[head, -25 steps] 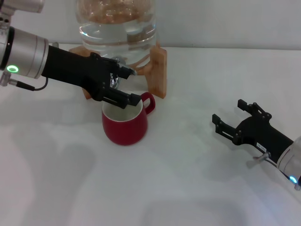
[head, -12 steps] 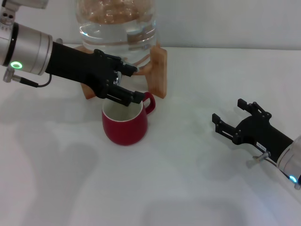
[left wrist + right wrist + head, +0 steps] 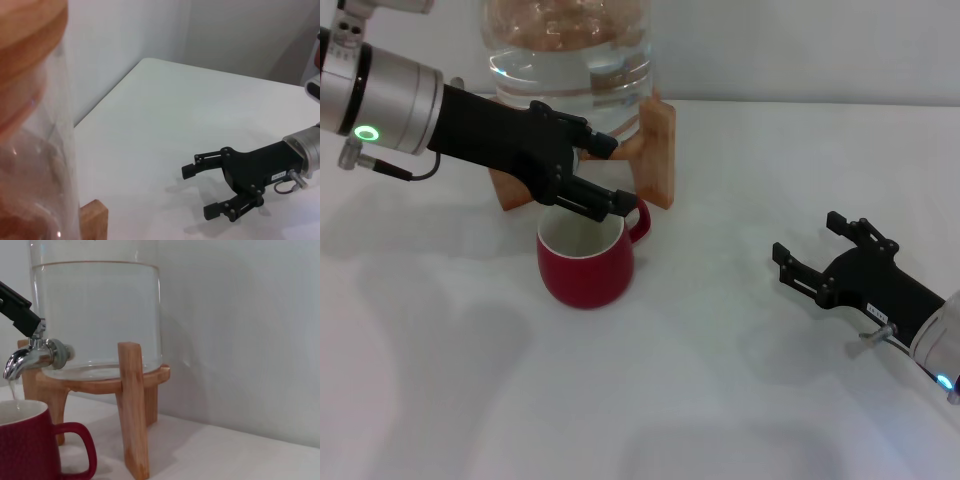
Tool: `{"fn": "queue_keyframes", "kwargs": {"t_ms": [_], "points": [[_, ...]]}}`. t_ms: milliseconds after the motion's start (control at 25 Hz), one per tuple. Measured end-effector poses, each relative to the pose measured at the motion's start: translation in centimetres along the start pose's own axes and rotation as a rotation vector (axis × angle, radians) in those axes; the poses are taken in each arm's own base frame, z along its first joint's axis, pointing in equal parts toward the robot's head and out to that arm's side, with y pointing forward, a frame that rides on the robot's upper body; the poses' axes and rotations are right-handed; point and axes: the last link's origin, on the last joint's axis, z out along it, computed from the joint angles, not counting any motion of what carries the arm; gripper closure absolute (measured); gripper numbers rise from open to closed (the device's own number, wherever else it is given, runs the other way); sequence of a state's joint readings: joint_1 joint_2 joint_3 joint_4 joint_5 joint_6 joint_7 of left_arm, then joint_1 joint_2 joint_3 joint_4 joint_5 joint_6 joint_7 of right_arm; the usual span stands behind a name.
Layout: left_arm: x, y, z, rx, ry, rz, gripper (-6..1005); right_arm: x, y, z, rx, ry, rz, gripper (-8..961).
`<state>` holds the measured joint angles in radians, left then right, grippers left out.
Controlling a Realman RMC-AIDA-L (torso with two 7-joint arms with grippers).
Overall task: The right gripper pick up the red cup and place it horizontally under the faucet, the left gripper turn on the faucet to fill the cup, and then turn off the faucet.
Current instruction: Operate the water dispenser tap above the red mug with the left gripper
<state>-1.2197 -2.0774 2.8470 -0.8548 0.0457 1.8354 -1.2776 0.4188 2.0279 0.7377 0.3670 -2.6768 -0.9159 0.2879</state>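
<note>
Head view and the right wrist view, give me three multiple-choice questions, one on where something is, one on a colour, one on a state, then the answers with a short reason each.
1. Where does the red cup stand?
A. Beneath the faucet, in front of the wooden stand
B. Beside the right gripper
C. On top of the water jar

2. What colour is the cup's inside?
A. Red
B. White
C. Black

3. What is the state of the right gripper?
A. Shut on the cup
B. Shut on the faucet
C. Open, holding nothing

Answers:
1. A: the right wrist view shows the spout right above the cup's rim.
2. B: the head view shows a white interior.
3. C: its prongs are spread over the bare table, far from the cup, while the left gripper is up at the faucet.
</note>
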Motion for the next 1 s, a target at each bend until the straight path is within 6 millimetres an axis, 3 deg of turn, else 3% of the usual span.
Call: {"fn": "queue_keyframes", "kwargs": {"t_ms": [1000], "points": [[0.52, -0.51, 0.18, 0.026, -0.009, 0.013, 127, -0.08, 0.03, -0.09, -0.003, -0.01, 0.002, 78]]}}
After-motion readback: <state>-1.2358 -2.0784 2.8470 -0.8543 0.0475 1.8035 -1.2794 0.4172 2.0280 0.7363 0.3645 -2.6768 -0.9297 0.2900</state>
